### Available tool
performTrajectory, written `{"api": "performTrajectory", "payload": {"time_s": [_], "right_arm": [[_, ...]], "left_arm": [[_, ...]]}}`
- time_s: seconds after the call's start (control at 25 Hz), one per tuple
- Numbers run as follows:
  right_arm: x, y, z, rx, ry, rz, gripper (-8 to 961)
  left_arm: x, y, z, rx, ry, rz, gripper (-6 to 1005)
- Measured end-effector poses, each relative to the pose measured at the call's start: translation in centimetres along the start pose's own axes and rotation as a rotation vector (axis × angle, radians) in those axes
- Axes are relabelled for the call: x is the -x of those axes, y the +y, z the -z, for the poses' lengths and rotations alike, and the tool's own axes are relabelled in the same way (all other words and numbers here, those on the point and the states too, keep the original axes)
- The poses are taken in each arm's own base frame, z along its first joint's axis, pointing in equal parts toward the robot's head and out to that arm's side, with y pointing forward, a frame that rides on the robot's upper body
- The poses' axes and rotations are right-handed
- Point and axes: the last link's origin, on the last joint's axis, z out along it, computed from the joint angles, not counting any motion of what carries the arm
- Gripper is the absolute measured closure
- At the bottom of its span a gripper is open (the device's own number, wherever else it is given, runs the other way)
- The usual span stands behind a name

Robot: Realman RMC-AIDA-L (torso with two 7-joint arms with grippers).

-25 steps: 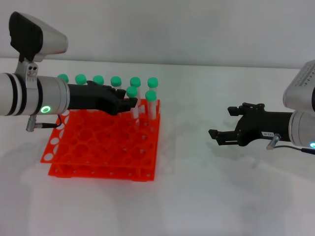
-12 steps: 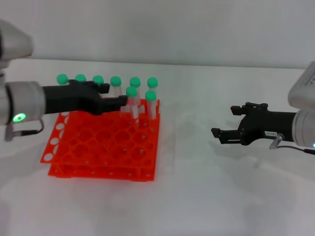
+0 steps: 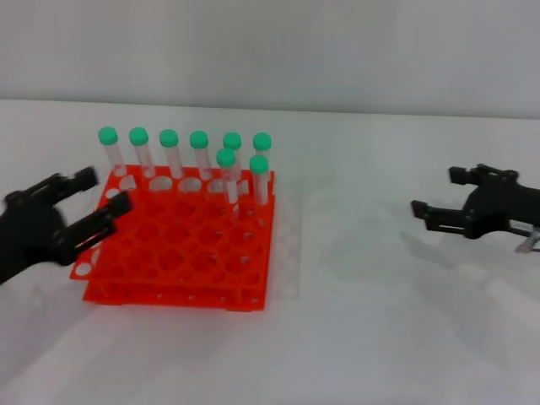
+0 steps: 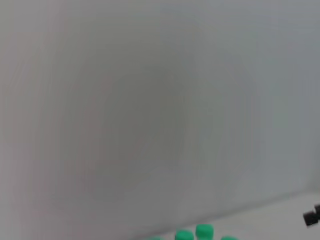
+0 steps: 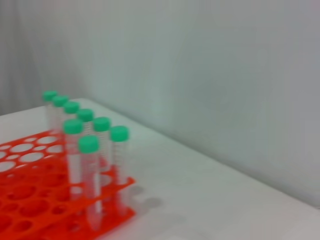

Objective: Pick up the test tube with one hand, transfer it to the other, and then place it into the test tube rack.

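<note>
Several green-capped clear test tubes [image 3: 199, 140] stand upright in the far rows of the orange-red rack [image 3: 169, 295]; I cannot tell the task's tube from the others. My left gripper [image 3: 105, 191] is open and empty at the rack's left edge, apart from the tubes. My right gripper [image 3: 436, 192] is open and empty far to the right over the white table. The right wrist view shows the tubes [image 5: 89, 145] standing in the rack [image 5: 30, 200]. The left wrist view shows only a few green caps [image 4: 202, 231] below a grey wall.
The rack stands on a white table [image 3: 354, 321] with a grey wall behind. Many rack holes in the near rows hold nothing. A small black part [image 4: 311, 217] shows at the edge of the left wrist view.
My left gripper has drawn back from the tubes to the rack's left edge. My right gripper has drawn back to the right. The tubes stay in the rack.
</note>
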Motion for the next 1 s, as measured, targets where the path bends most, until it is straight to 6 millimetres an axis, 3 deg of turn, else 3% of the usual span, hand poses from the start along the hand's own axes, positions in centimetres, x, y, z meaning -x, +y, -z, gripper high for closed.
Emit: {"api": "performTrajectory", "payload": {"time_s": [0.44, 0.56, 1.0], "right_arm": [[-4.0, -2.3, 3.8, -0.047, -0.126, -0.108, 79], [-5.9, -2.8, 5.9, -0.079, -0.214, -0.15, 79], [-8.5, -1.8, 8.4, -0.124, -0.342, -0.135, 79]], "left_arm": [[5.1, 1.9, 6.6, -0.196, 0.27, -0.043, 351], [5.6, 2.3, 7.2, -0.237, 0.299, -0.053, 351], [6.9, 3.1, 7.2, -0.313, 0.323, -0.052, 353]]}}
